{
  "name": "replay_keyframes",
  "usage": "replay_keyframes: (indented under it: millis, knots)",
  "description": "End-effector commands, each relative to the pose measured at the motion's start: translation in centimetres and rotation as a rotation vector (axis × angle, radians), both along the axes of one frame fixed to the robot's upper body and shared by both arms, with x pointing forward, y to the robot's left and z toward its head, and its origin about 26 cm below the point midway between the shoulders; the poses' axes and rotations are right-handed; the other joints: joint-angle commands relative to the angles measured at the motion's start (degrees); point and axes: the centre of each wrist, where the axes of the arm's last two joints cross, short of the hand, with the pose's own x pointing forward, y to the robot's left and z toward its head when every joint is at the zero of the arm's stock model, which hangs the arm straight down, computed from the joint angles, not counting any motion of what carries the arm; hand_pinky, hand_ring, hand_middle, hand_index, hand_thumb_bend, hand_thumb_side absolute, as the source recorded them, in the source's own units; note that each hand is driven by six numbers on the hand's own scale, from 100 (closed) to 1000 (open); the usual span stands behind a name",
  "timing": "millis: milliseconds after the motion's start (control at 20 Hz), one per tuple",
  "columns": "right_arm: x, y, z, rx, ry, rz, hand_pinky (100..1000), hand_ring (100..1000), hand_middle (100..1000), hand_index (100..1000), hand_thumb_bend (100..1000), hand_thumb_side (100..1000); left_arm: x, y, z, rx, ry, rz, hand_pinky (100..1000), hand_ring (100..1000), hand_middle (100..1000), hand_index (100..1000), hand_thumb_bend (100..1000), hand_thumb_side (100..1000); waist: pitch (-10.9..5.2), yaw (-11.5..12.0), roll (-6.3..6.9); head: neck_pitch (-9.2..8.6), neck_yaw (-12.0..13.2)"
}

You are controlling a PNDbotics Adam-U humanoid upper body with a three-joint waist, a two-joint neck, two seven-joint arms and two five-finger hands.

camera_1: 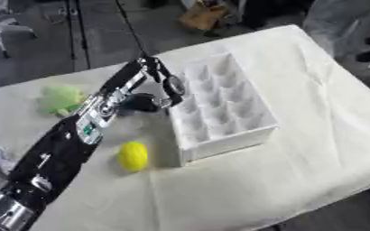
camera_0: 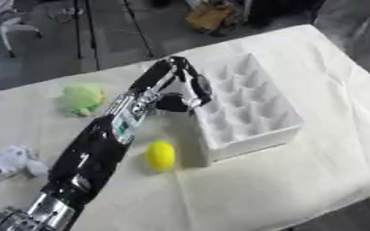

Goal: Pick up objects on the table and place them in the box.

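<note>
My left arm reaches from the lower left up to the left wall of the white box (camera_0: 247,145), which is split into several compartments. My left hand (camera_0: 184,80) hangs over that wall with its fingers curled down around a dark rounded object (camera_0: 171,103), held over the left edge of the box. A yellow ball (camera_0: 160,155) lies on the cloth close to the box's near left corner. A green plush toy (camera_0: 83,98) sits further left. My right hand shows at the right edge of the right eye view.
A white and grey plush toy (camera_0: 11,161) lies near the table's left edge. The table is covered with a cream cloth (camera_0: 283,189). Chair legs, stands and bags are on the floor beyond the far edge.
</note>
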Motion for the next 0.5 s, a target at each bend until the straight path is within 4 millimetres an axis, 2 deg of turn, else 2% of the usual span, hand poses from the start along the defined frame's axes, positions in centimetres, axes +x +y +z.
replay_keyframes:
  millis: [50,100,150,200,250,350,500]
  knots:
    - [-0.23,0.00,1.23,-0.026,-0.035,0.023,782,672,718,892,338,767,0.35,-0.24,1.65,0.051,-0.074,-0.015,745,632,705,748,889,607,-0.75,-0.27,-0.43,-0.59,0.23]
    - [-0.23,0.01,1.21,-0.027,-0.034,0.025,782,672,718,892,338,767,0.24,-0.45,1.92,0.117,-0.101,-0.028,745,632,705,748,889,607,-0.77,-0.36,-0.42,-0.52,0.25]
    - [-0.23,0.01,1.19,-0.027,-0.033,0.025,782,672,718,892,338,767,0.12,-0.58,2.13,0.186,-0.126,-0.033,790,691,764,820,981,687,-0.78,-0.40,-0.42,-0.51,0.29]
    - [-0.24,0.01,1.17,-0.027,-0.033,0.026,782,672,718,892,338,767,0.02,-0.72,2.31,0.248,-0.147,-0.033,790,691,764,820,981,687,-0.78,-0.40,-0.42,-0.52,0.30]
    - [-0.25,0.00,1.15,-0.027,-0.032,0.026,782,671,718,892,339,766,-0.06,-0.81,2.36,0.297,-0.161,-0.028,822,730,801,855,1000,742,-0.77,-0.38,-0.43,-0.52,0.31]
    - [-0.25,0.03,1.10,-0.028,-0.030,0.027,782,671,718,893,341,767,-0.19,-1.03,2.28,0.369,-0.181,-0.011,841,753,822,869,1000,769,-0.75,-0.33,-0.46,-0.58,0.36]
    - [-0.28,0.03,1.01,-0.030,-0.027,0.027,781,671,717,893,342,766,-0.36,-0.99,2.01,0.384,-0.214,0.015,848,761,830,868,1000,808,-0.70,-0.15,-0.50,-0.49,0.27]
